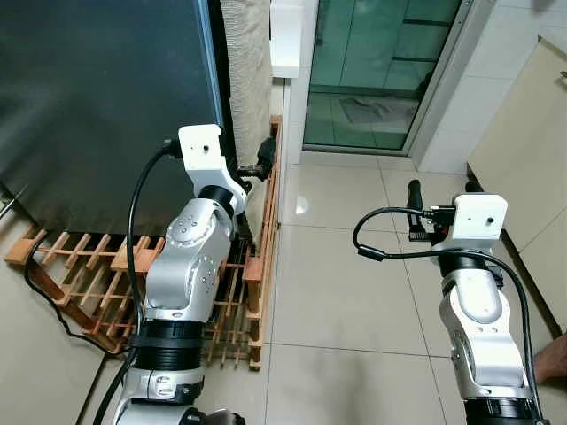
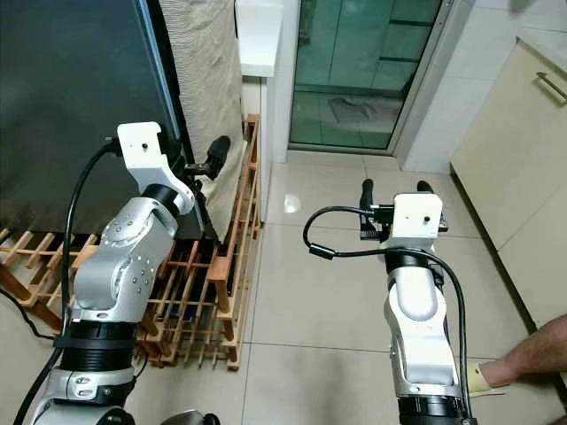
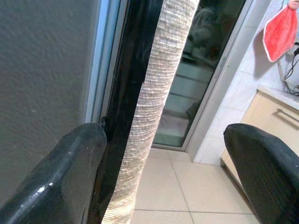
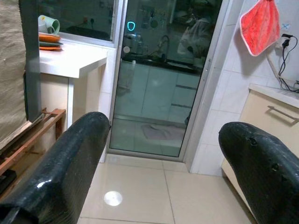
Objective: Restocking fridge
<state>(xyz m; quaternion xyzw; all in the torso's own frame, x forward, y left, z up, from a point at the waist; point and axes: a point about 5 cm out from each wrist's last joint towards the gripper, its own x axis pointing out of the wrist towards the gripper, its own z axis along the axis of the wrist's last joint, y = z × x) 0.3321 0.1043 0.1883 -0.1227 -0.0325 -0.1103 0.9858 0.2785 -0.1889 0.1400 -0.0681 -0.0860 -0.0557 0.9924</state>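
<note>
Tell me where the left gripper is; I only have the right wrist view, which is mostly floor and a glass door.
Observer: The left gripper is raised at the right edge of the dark fridge door.
Operator: Is it gripping anything?
Observer: No, it is open; one finger sits by the door's edge, beside a woven panel.
Operator: Anything close on my right side?
Observer: A person's leg rests on the tiles at the robot's near right.
</note>
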